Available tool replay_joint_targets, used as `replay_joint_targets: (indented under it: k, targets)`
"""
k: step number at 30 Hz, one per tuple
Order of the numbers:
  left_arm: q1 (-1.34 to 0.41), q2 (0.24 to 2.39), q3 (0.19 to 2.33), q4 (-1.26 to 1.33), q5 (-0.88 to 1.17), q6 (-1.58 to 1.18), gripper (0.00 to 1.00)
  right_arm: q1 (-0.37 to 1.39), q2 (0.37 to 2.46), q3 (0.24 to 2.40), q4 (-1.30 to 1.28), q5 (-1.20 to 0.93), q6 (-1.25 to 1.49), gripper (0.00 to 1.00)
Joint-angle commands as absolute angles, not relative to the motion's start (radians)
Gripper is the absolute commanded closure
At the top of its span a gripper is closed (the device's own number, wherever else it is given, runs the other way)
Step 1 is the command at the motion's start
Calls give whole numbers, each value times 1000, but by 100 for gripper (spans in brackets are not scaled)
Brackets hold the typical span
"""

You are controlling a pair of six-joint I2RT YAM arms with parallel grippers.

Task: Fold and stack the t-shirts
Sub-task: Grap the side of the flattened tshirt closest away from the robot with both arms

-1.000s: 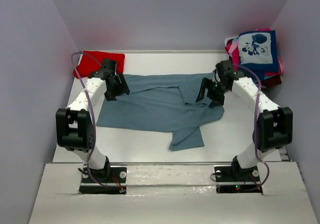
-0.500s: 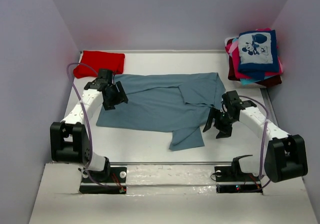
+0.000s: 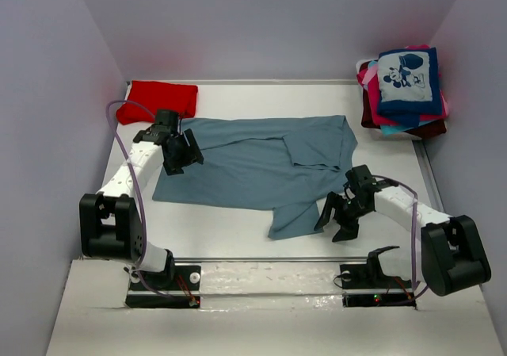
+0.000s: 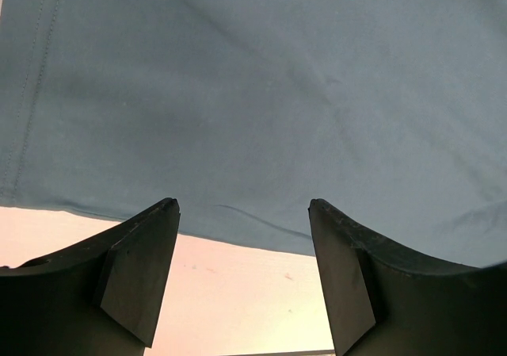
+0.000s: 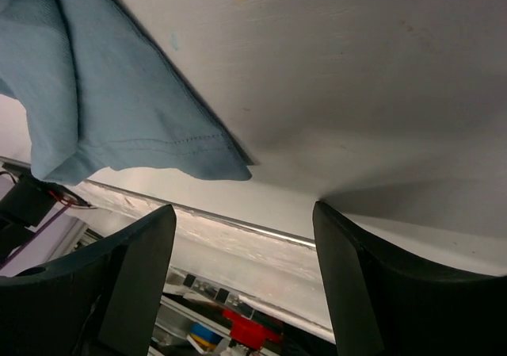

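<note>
T-shirts sat in three places. The grey-blue t-shirt (image 3: 253, 166) lay spread and partly folded across the middle of the table (image 3: 230, 227), a folded stack (image 3: 405, 94) stood at the far right corner, and a red tee (image 3: 158, 101) lay at the far left. Soft, light and limp, the grey-blue cloth would probably sag unless pinched at hems or corners. The left gripper (image 3: 184, 159) hung spread over its left hem. The right gripper (image 3: 337, 223), also spread and empty, sat just beside its near flap.

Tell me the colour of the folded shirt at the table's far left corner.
Plain red; the shirt shows best in the top external view.
</note>
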State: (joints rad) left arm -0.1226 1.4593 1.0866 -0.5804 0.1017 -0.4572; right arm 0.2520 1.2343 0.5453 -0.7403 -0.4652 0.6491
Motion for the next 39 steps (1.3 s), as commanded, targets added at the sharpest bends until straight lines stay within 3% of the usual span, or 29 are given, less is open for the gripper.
replay_joint_targets:
  k: [1, 12, 24, 28, 39]
  targets:
    - [-121, 1453, 1118, -578, 107, -446, 22, 278, 1223, 508, -618, -537, 706, 25]
    - [-121, 1468, 1124, -584, 103, -443, 22, 296, 1284, 488, -477, -485, 739, 39]
    - [-121, 1491, 1146, -597, 101, -437, 22, 296, 1183, 555, -609, -365, 761, 60]
    - [-121, 1499, 1146, -592, 100, -436, 22, 296, 1150, 534, -614, -353, 778, 71]
    - [-121, 1520, 1166, -598, 100, -423, 22, 296, 1181, 535, -620, -382, 766, 71]
